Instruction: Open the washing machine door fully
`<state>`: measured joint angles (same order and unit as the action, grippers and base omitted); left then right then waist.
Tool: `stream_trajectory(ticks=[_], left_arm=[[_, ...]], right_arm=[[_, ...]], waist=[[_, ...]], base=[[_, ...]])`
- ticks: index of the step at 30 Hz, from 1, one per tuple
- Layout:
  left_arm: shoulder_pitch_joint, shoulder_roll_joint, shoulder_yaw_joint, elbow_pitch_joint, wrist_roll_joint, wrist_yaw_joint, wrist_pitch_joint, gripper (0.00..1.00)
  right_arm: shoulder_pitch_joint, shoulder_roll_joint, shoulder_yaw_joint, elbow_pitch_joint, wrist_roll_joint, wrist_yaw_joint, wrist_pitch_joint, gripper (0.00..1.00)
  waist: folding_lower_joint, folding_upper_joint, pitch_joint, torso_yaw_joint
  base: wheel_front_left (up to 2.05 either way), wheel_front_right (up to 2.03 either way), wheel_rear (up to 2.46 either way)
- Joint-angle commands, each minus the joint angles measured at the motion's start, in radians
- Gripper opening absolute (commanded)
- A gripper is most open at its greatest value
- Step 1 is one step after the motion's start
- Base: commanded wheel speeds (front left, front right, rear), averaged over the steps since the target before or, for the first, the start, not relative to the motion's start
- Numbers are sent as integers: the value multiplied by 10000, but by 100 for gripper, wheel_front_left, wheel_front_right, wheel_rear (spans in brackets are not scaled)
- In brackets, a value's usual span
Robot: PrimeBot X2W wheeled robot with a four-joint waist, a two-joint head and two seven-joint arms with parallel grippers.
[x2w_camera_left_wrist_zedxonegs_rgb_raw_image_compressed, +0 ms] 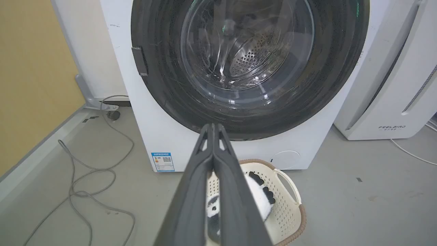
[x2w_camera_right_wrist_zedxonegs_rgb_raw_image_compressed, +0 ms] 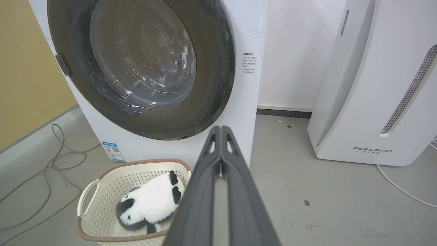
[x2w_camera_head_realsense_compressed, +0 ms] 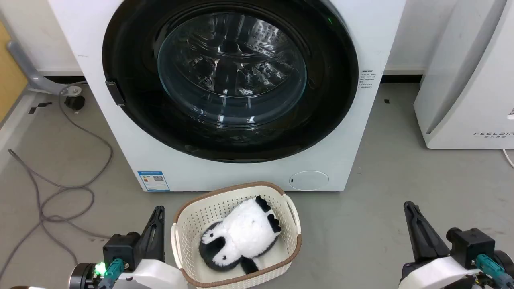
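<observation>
The white washing machine [x2w_camera_head_realsense_compressed: 132, 132] stands ahead of me, its blue label [x2w_camera_head_realsense_compressed: 153, 181] and round flap [x2w_camera_head_realsense_compressed: 308, 180] low on the front. Its round door [x2w_camera_head_realsense_compressed: 132, 104] lies flat against the front, closed, with a glossy black rim, a clear glass bowl [x2w_camera_head_realsense_compressed: 232, 70] and a small black tab [x2w_camera_head_realsense_compressed: 115, 93] on its left edge. In the left wrist view the door [x2w_camera_left_wrist_zedxonegs_rgb_raw_image_compressed: 164, 78] and tab [x2w_camera_left_wrist_zedxonegs_rgb_raw_image_compressed: 140, 61] are above my fingertips. My left gripper [x2w_camera_head_realsense_compressed: 158, 212] [x2w_camera_left_wrist_zedxonegs_rgb_raw_image_compressed: 212, 127] is shut and empty, low at the left. My right gripper [x2w_camera_head_realsense_compressed: 409, 206] [x2w_camera_right_wrist_zedxonegs_rgb_raw_image_compressed: 221, 129] is shut and empty, low at the right.
A cream basket [x2w_camera_head_realsense_compressed: 289, 208] holding a plush panda [x2w_camera_head_realsense_compressed: 241, 237] sits on the floor before the machine, between my grippers. Grey cables [x2w_camera_head_realsense_compressed: 72, 188] loop on the floor at the left. A white FEELBIRD appliance [x2w_camera_head_realsense_compressed: 466, 80] stands at the right.
</observation>
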<state>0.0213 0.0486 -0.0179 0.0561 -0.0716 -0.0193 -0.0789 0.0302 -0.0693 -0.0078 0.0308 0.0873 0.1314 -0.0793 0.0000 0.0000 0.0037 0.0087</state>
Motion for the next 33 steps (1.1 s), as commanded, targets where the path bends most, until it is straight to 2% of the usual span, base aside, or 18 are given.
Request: stream_trajectory(ticks=[1, 33], left_arm=[[-92, 11, 40, -88, 82, 69, 60, 0], [-198, 15, 161, -499, 633, 177, 694, 0]], right_arm=[[-186, 42, 22, -66, -97, -5, 73, 0], [-287, 172, 70, -276, -772, -7, 699, 0]], waist=[[0, 0, -1, -3], [0, 0, -32, -76]], base=[[0, 0, 0], [0, 0, 0]])
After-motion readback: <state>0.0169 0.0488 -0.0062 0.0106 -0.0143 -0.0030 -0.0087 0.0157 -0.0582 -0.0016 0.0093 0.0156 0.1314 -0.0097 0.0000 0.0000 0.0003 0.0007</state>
